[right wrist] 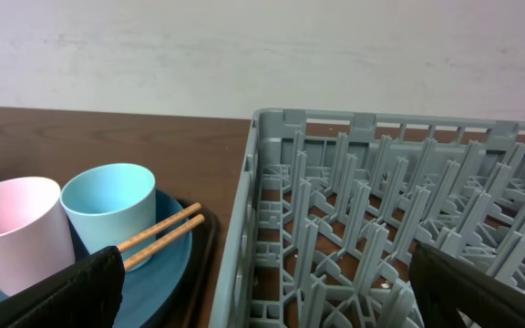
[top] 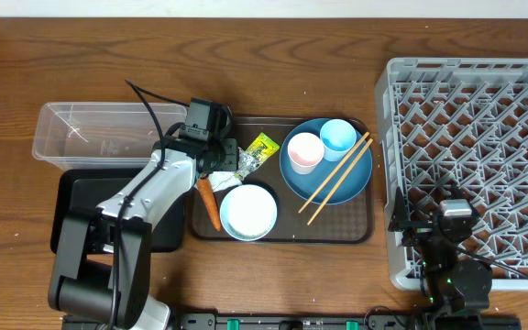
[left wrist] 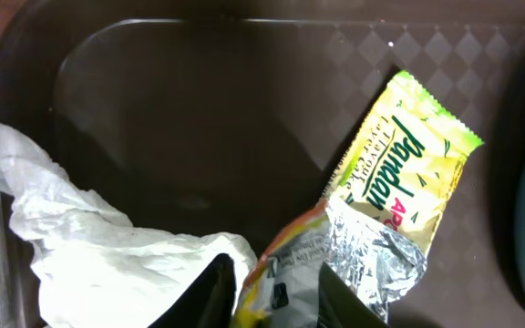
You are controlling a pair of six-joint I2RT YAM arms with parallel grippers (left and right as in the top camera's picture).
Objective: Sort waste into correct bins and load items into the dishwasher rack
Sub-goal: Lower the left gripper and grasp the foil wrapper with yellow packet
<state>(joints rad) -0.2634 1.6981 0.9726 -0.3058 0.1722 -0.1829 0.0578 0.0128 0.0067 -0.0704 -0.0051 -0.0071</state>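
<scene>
The yellow-green wrapper (left wrist: 408, 173) lies flat on the brown tray (left wrist: 199, 109), its torn silver end running down between the fingers (left wrist: 217, 296) of the left pincer (left wrist: 276, 273). The jaws stand narrow on either side of that crumpled end, but whether they already pinch it cannot be told. In the wrist view the rest of the wrapper stretches ahead of this pincer and to its right, while the crumpled white tissue (left wrist: 89, 237) lies just to its left, also on the tray. From overhead, the carrot (top: 211, 203) lies behind the pincer beside the arm, and the pale bowl (top: 248, 212) sits just beside the carrot. Beyond the wrapper, further from the pincer, the blue plate (top: 356, 179) carries the pink cup (top: 304, 151), the light blue cup (top: 337, 137) and the chopsticks (top: 337, 179). The clear tub (top: 99, 133) and the black tray (top: 76, 197) sit on the pincer's other side, off the brown tray. The right pincer (right wrist: 267, 255) is released, jaws spread wide with nothing held, at the near corner of the grey rack (right wrist: 272, 128).
</scene>
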